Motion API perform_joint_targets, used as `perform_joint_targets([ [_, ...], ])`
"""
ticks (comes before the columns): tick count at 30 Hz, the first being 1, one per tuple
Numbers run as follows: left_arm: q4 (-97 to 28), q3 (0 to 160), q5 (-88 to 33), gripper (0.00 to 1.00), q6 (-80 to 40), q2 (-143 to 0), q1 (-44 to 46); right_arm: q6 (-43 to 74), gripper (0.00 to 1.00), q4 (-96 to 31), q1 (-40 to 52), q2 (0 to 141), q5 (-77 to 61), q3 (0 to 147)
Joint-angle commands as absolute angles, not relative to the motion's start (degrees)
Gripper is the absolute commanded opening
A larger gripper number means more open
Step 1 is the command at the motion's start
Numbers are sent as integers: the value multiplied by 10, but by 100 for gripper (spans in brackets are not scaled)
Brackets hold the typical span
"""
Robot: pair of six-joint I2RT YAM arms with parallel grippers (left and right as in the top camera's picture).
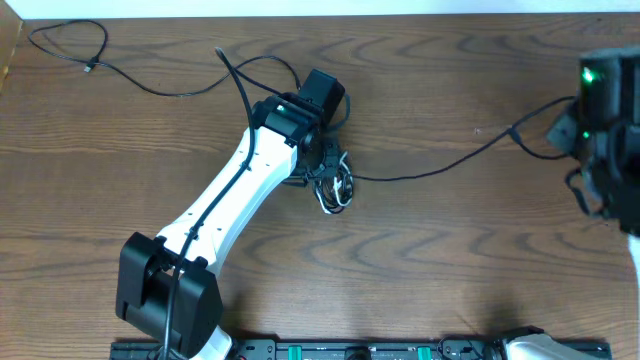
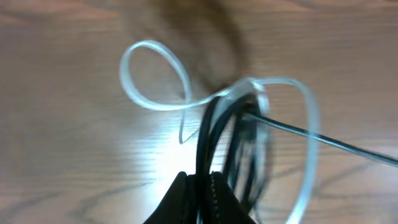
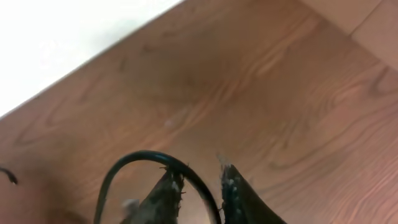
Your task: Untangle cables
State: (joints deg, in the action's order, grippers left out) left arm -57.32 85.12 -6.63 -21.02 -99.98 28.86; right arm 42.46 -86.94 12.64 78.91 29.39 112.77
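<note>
**Item: cords, three.**
- Tangle [image 1: 335, 185]: a small knot of black loops with the white cord [image 1: 333, 207] wound through it. It hangs above mid-tabletop, directly under the left end effector [image 1: 322, 160]. In the left wrist view the white cord [image 2: 149, 43] looks pale and translucent and throws one open loop to the left and a wider arc to the right.
- Long black cord [image 1: 430, 172]: thin, and runs from the tangle rightward to the right arm at the tabletop's right side.
- Loose black cord [image 1: 150, 92]: lies slack at the far left corner, with a small plug on its short end.

**End effectors.**
- Left end effector [image 2: 205, 186]: fingers together, clamped on black strands of the tangle [image 2: 214, 124].
- Right end effector [image 3: 199, 174]: fingers narrowly apart. The long black cord [image 3: 149, 155] arches over one finger and drops into the gap.

**Obscured.**
- The left arm [image 1: 230, 195] covers the tangle's left part and the spot where the loose cord goes in.
- The left wrist view is blurred.
- The right end effector is dark and indistinct from overhead.

**Edges and room.**
- The tabletop [image 1: 450, 270] shows bare wood in front of and to the right of the tangle.
- Its far edge runs close behind the loose cord.
</note>
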Motion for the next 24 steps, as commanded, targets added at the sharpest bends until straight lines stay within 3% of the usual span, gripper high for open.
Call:
perform_joint_targets([
  [1, -558, 850, -123, 8, -174, -961, 284, 413, 32, -870, 120, 810, 230, 1135],
  [3, -543, 850, -145, 8, -174, -937, 284, 396, 46, -869, 120, 822, 188, 1135],
  [7, -510, 850, -188, 7, -174, -882, 284, 335, 84, -865, 120, 845, 110, 1135],
  [10, -497, 850, -189, 8, -182, -842, 284, 304, 98, -865, 120, 859, 81, 1135],
  [24, -457, 850, -209, 7, -220, -751, 284, 209, 99, -850, 121, 886, -85, 1129],
])
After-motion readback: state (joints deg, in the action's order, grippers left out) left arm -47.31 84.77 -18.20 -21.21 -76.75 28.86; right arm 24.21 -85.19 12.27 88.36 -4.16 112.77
